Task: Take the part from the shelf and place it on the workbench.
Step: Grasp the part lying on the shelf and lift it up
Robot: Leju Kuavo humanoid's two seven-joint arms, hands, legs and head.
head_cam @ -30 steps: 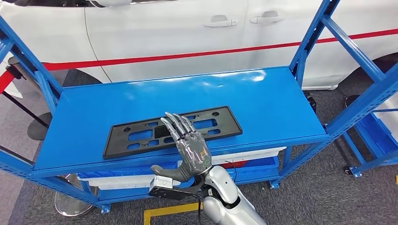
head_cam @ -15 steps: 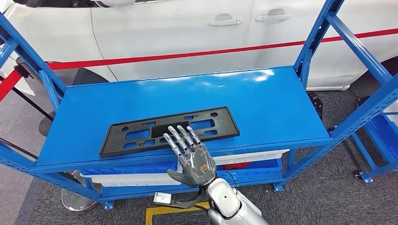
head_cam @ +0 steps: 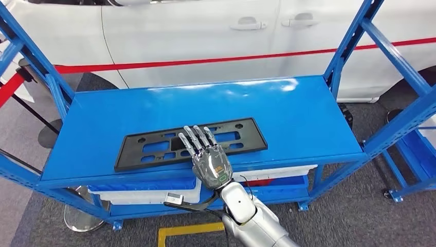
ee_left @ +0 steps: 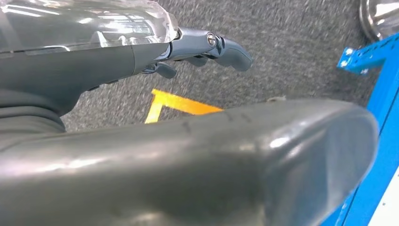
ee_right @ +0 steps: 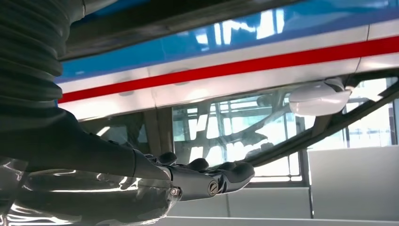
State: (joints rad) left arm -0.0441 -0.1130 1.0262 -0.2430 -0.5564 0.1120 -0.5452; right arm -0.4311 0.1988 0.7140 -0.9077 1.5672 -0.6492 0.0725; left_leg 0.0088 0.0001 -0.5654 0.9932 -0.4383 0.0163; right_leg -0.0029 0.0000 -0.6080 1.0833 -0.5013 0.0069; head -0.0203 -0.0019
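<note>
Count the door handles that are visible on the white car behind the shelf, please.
2. One door handle and a second door handle sit side by side on the white car, upper centre of the head view. Others may be outside the picture.

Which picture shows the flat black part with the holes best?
The head view: the whole black part lies flat on the blue shelf, with the right hand over its near edge. The right wrist view may show its dark underside; I cannot tell. The left wrist view looks at the floor.
</note>
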